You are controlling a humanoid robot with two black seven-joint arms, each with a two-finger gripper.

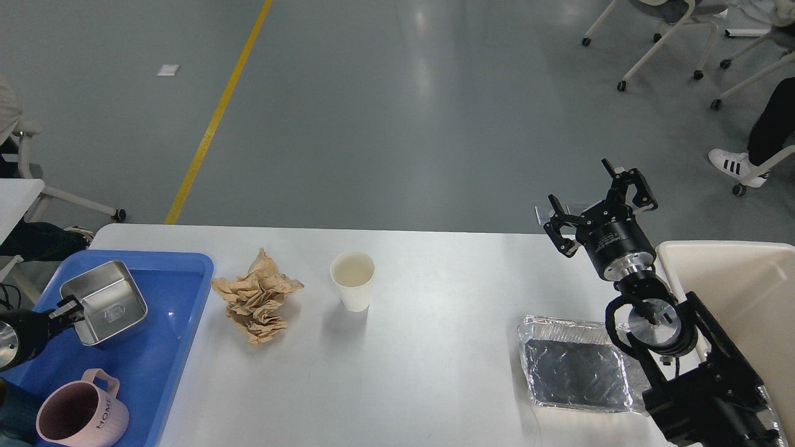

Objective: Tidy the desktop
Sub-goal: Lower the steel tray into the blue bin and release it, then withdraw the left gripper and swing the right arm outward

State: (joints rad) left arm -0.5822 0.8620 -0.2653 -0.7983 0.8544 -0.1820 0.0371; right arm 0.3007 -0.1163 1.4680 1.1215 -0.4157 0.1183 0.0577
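The white desktop [435, 347] carries a crumpled brown paper [258, 297], an upright white paper cup [353, 280] and an empty foil tray [574, 366] at the right. My left gripper [71, 311] is at the left rim of a steel box [105, 301], its fingers closed on that rim, over the blue tray [174, 354]. My right gripper [596, 208] is open and empty, raised above the desktop's far right edge, behind the foil tray.
A pink mug [81, 416] stands in the blue tray's near corner. A cream bin [739, 292] stands at the right edge, beside my right arm. Chairs and a seated person's legs are beyond the table at the far right.
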